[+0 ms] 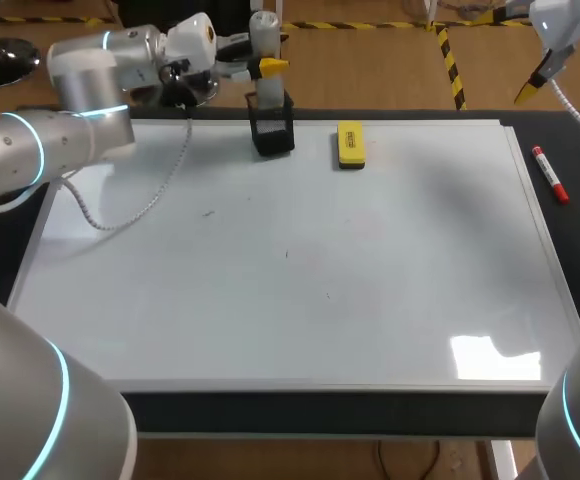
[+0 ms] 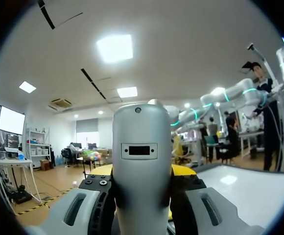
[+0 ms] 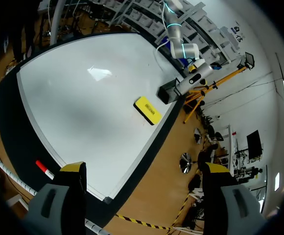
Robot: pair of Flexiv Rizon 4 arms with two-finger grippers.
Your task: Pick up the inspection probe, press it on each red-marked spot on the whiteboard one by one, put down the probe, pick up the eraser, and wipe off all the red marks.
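The left gripper (image 1: 271,68) is clamped on the grey-white cylindrical inspection probe (image 1: 263,30), which stands upright with its lower end in the black open-topped box holder (image 1: 272,128) at 12 o'clock on the far edge of the large white rectangular whiteboard (image 1: 290,330). In the left wrist view the inspection probe (image 2: 142,156) fills the space between the fingers, with yellow showing at either side of it.

The flat yellow block eraser (image 1: 350,144) lies on the whiteboard just beside the holder, toward 1 o'clock, apart from it and from both arms. From the right wrist view the eraser (image 3: 148,110) sits near the holder (image 3: 167,91).

The right gripper (image 1: 535,82) hangs above the floor past the board's far right corner, at about 2 o'clock; its fingers (image 3: 73,170) stand wide apart with nothing between them.

A white marker pen with a red cap (image 1: 549,173) rests on the dark table strip off the whiteboard's right edge, at 2 to 3 o'clock. A white coiled cable (image 1: 140,205) from the left arm trails across the board at 10 o'clock. A few tiny dark specks (image 1: 286,254) dot the board's middle.
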